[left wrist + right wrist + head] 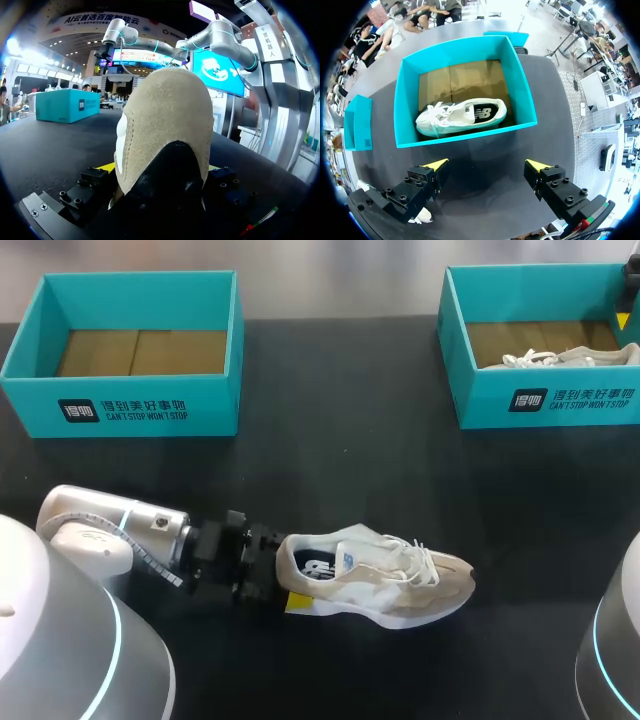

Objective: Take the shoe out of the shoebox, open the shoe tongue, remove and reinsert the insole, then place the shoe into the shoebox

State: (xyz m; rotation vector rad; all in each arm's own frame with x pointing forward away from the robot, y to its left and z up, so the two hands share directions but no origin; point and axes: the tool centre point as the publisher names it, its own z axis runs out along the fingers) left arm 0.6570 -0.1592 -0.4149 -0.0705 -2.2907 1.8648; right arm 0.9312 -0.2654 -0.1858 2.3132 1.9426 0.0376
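**A:** Where's the shoe [385, 578] rn?

**B:** On the table [340, 480], near the front edge, abt the middle. The toe points to the right side and the heel to the left.

**A:** And the left gripper [280, 578]?

**B:** It's low at the heel, pinching it from both sides. One yellow tip pokes out under the heel. That arm comes in from the front left corner.

**A:** Right gripper [487, 165]?

**B:** Hanging over the right box [465, 135], fingers spread wide w/ nothing btwn them.

**A:** What's in that box?

**B:** A second shoe [462, 116], white, lying on the cardboard floor. The box sits at the back right corner.

**A:** And the left box [130, 405]?

**B:** At the back left corner, well apart from the other one. Its brown cardboard floor is showing.
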